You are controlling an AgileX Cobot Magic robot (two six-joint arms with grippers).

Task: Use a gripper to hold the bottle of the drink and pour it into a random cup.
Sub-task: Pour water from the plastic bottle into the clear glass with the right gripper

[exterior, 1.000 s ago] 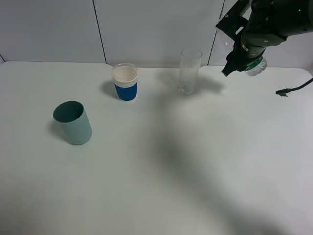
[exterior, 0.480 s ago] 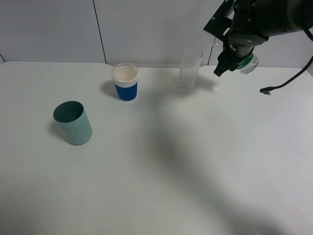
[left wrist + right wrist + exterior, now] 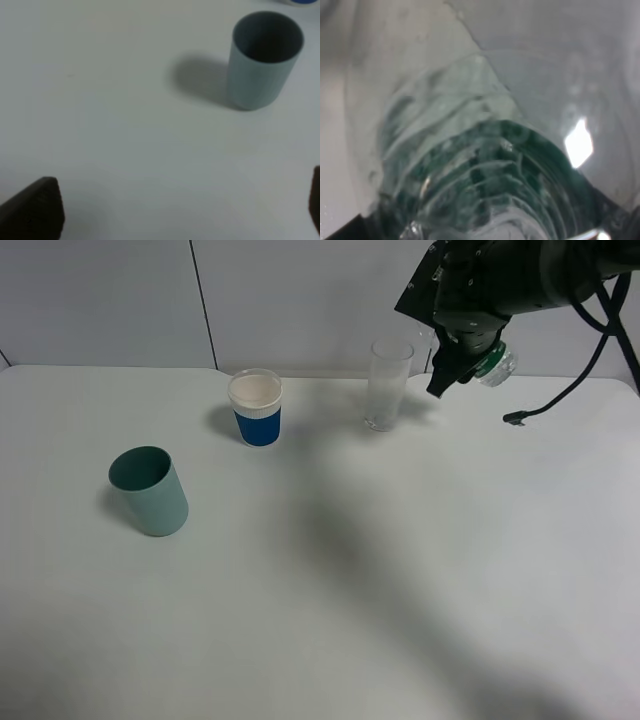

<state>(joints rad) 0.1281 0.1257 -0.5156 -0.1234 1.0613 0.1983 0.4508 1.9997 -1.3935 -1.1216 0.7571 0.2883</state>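
Observation:
My right gripper (image 3: 462,352) is shut on the bottle of the drink (image 3: 496,364) and holds it tilted, high above the table's back right. Only the bottle's clear base and a bit of green label show past the black arm. The bottle fills the right wrist view (image 3: 485,165), clear ribbed plastic with the dark green label. The clear tall cup (image 3: 387,385) stands upright just left of the gripper, apart from it. My left gripper (image 3: 175,210) is open and empty over bare table; its arm is out of the exterior high view.
A blue-and-white paper cup (image 3: 256,407) stands left of the clear cup. A teal plastic cup (image 3: 150,490) stands at the left, also in the left wrist view (image 3: 265,60). A black cable end (image 3: 515,418) hangs by the right arm.
My right arm has moved slightly left with the bottle, closer to the clear cup. The cups have not moved.

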